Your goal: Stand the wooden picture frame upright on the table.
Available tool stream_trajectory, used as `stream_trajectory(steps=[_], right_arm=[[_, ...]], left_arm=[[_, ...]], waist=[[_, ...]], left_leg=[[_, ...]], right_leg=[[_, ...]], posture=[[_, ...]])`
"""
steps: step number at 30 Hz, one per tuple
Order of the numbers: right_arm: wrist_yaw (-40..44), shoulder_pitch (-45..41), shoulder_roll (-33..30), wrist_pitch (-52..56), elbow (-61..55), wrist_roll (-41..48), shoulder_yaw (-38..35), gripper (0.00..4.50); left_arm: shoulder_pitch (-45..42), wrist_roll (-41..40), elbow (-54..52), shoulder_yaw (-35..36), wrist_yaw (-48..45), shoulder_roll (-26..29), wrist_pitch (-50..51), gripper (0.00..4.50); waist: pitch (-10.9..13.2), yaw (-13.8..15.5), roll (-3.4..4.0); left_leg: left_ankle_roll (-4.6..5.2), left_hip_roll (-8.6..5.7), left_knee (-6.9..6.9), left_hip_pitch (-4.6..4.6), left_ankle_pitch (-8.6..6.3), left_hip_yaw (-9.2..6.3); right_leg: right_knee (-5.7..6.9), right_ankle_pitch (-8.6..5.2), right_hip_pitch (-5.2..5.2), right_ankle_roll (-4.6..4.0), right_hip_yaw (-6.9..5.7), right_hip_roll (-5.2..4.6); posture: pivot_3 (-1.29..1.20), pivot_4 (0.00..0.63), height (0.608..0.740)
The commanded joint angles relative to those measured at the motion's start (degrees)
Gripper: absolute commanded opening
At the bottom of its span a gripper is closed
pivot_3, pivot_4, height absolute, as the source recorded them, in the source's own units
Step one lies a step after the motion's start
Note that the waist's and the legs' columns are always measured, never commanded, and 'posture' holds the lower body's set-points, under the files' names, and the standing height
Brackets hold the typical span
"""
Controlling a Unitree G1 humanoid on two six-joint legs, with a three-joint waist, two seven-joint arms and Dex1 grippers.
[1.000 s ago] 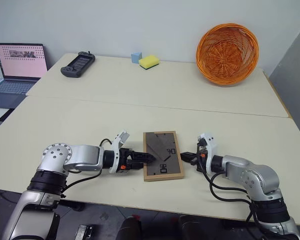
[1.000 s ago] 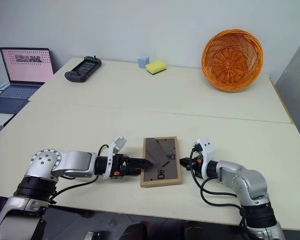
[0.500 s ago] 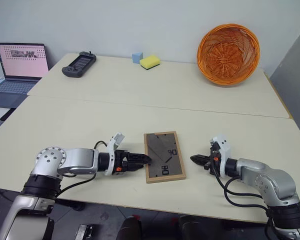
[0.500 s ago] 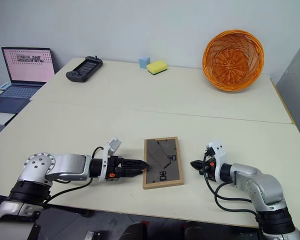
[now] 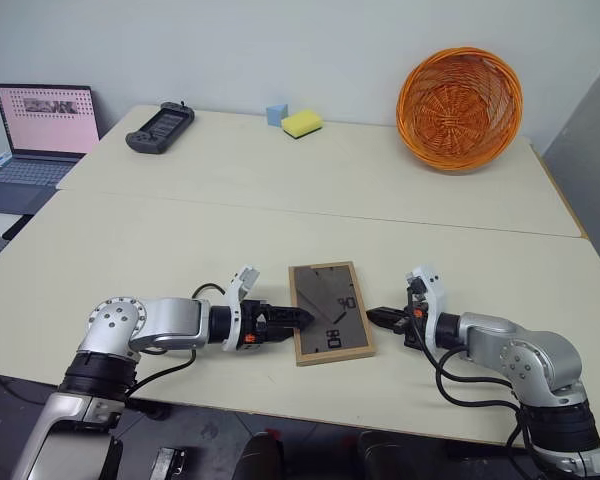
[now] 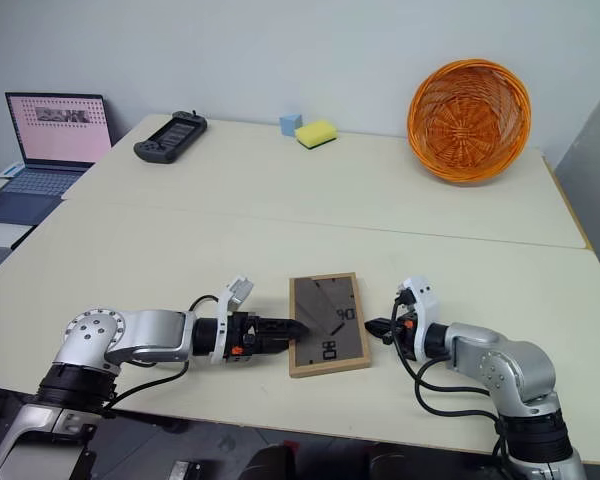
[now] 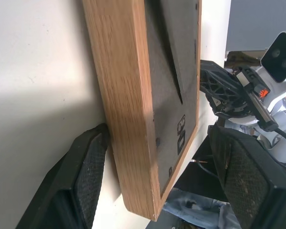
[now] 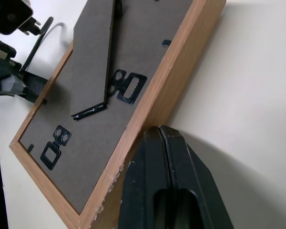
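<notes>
Left eye view, orange basket (image 5: 459, 108), laptop (image 5: 42, 130)

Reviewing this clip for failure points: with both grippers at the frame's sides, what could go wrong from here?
The wooden picture frame lies face down near the table edge; a push could slide it off. The right gripper is shut, its tip at the frame's edge, so it can only press. The left gripper is open across the frame's other long edge and may slip.

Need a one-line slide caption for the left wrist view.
Open left gripper straddles the edge of the face-down frame on the table; shut right gripper beyond.
</notes>
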Motion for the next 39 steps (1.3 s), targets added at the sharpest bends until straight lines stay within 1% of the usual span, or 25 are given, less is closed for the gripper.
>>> stream_trajectory(steps=[1, 10, 19, 22, 26, 30, 32, 39], right_arm=[[-1.0, -1.7, 2.0, -0.3, 0.7, 0.9, -0.6, 0.0], [-2.4, -4.0, 5.3, -1.2, 3.2, 0.1, 0.7, 0.0], [-1.8, -3.4, 3.7, -1.4, 3.2, 0.2, 0.4, 0.0], [-1.9, -3.2, 3.6, -1.3, 2.9, 0.4, 0.3, 0.0], [-1.9, -3.3, 3.5, -1.1, 2.8, 0.5, 0.2, 0.0], [-1.9, -3.2, 3.4, -1.1, 2.8, 0.6, 0.1, 0.0], [-1.9, -3.2, 3.4, -1.1, 2.8, 0.7, 0.1, 0.0], [-1.8, -2.8, 3.2, -1.1, 2.2, 0.8, 0.4, 0.0]], left_arm=[[-0.4, -0.5, -0.4, 0.3, 0.4, -0.4, -0.1, 3.53], [-0.6, -0.5, -0.1, 0.7, 0.6, -0.7, -0.3, 3.53], [-0.1, -0.5, -0.2, 0.9, 0.7, -1.0, -0.3, 3.53], [0.1, -0.5, -0.6, 1.1, 0.8, -1.2, -0.6, 3.05], [0.0, -0.5, -0.6, 1.6, 0.8, -1.6, -0.6, 2.18], [0.1, -0.5, -0.9, 1.9, 1.0, -1.9, -0.7, 1.49], [0.2, -0.5, -1.0, 2.2, 1.0, -2.2, -0.9, 1.31], [0.5, -0.5, -1.2, 2.9, 0.8, -2.5, -0.8, 1.31]], waist=[[0.0, 0.0, 0.0], [0.0, 0.0, 0.0], [0.0, 0.0, 0.0], [0.0, 0.0, 0.0], [0.0, 0.0, 0.01], [0.0, 0.0, 0.01], [0.0, 0.0, 0.01], [0.0, 0.0, 0.01]], left_leg=[[0.0, 0.0, -0.01, 0.0, 0.0, 0.0], [0.0, 0.0, -0.02, -0.03, 0.0, 0.0], [0.0, 0.0, -0.03, -0.05, 0.0, -0.01], [0.0, 0.0, -0.04, -0.05, 0.0, -0.01], [0.0, 0.0, -0.04, -0.08, 0.0, -0.01], [0.0, 0.0, -0.04, -0.09, 0.0, -0.01], [0.0, 0.01, -0.05, -0.09, 0.0, -0.01], [0.0, 0.01, -0.05, -0.09, 0.0, -0.01]], right_leg=[[0.0, 0.0, 0.0, 0.0, 0.0, 0.0], [-0.02, 0.0, -0.02, 0.0, 0.0, 0.0], [-0.04, 0.0, -0.03, 0.0, -0.02, -0.01], [-0.05, 0.0, -0.03, 0.0, -0.02, 0.0], [-0.05, 0.0, -0.06, 0.0, -0.02, 0.0], [-0.07, 0.0, -0.06, 0.0, -0.03, 0.0], [-0.07, 0.0, -0.06, 0.0, -0.03, 0.0], [-0.08, 0.0, -0.06, 0.0, -0.03, 0.0]], posture=[[0.0, 0.15, 0.74], [0.0, 0.15, 0.74], [0.0, 0.15, 0.74], [0.0, 0.15, 0.74], [0.0, 0.15, 0.74], [0.0, 0.15, 0.74], [0.0, 0.15, 0.74], [0.0, 0.15, 0.74]])
